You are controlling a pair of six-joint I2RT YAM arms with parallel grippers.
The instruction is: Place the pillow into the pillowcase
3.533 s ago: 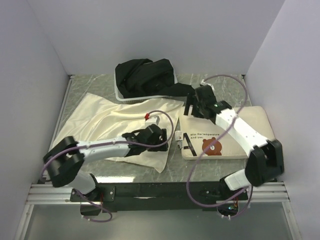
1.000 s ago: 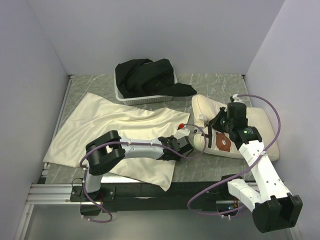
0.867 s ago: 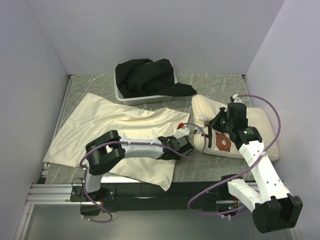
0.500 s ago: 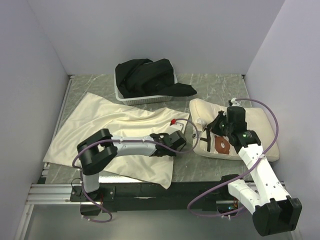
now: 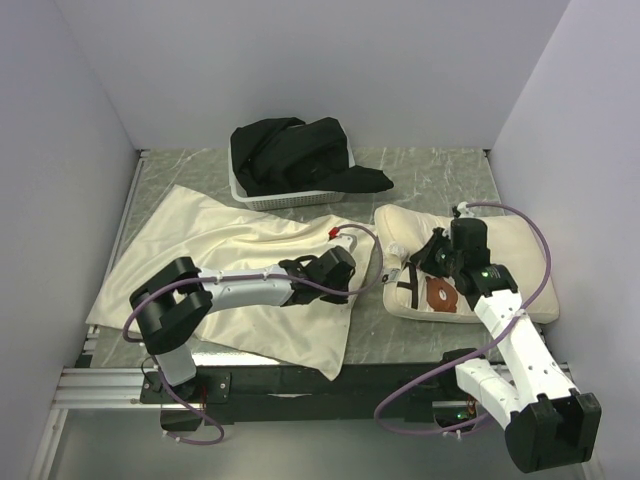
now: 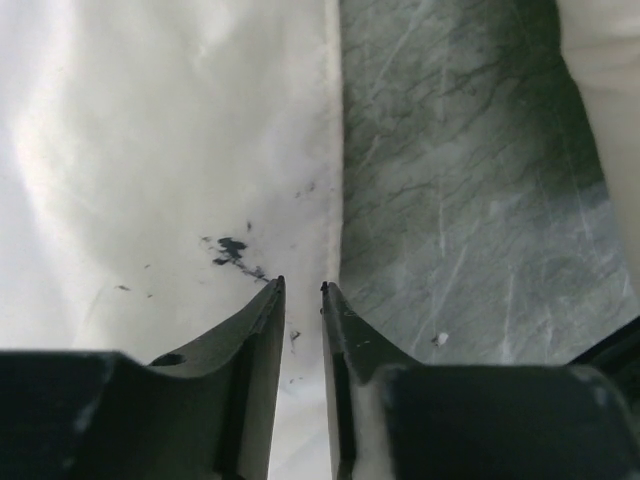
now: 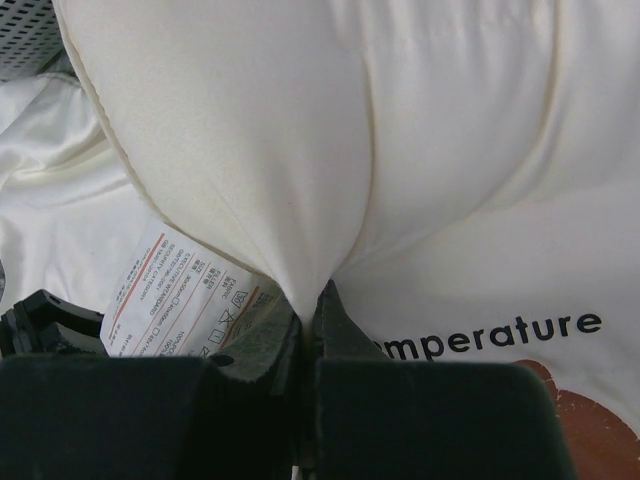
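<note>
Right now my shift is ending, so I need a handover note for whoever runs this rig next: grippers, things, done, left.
Right gripper: shut on a fold of the plump cream bear-printed pillow.
Left gripper: fingers nearly together at the edge of the thin cream-white fabric pillowcase; grip unclear.
Pillow lies right of the pillowcase, wholly outside it.
Done: pillow gripped.
Left: open the pillowcase, push the pillow in.

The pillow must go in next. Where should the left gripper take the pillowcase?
Pinch the pillowcase at its right edge, facing the pillow, coming from above. It lies flat on the table, so probably only that edge gives a liftable layer.
</note>
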